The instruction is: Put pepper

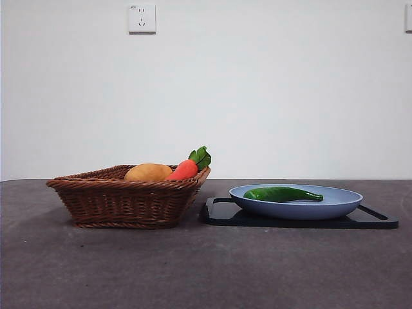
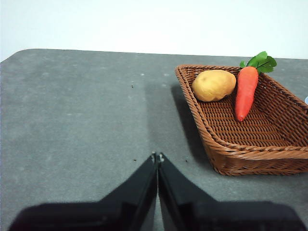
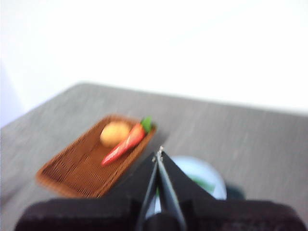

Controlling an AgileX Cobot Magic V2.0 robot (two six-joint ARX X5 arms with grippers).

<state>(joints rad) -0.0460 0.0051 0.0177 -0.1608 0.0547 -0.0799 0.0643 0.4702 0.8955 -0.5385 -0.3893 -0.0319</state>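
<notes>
Left gripper [image 2: 157,156]: your left jaws are pressed together on nothing, hanging over bare table [image 2: 72,120] just beside the basket [image 2: 250,151]. Leave this arm parked; it has no part in the step as far as you can judge.

Basket contents: potato [image 1: 149,172] and carrot [image 1: 185,169] lie inside, touching or nearly so. Neither is yours to move.

Pepper [image 1: 282,194]: it lies in the blue plate [image 1: 335,207], which sits on a black tray [image 1: 380,222] beside the basket. If the plate is its goal, the placing looks already done; if the basket is, it is not yet begun.

Right gripper [image 3: 158,153]: clenched and empty, held high above the plate's near side. The picture is blurred, so judge its position loosely.

Doing the step well: should you need to lift the pepper, part the jaws first, come down across its thick middle rather than the tapered tip, and close crosswise so the glossy skin does not slide.

View differences: only the front view shows the whole pepper and the tray; the left wrist view alone shows the basket's floor clearly; the right wrist view offers just a green smudge on the plate.
</notes>
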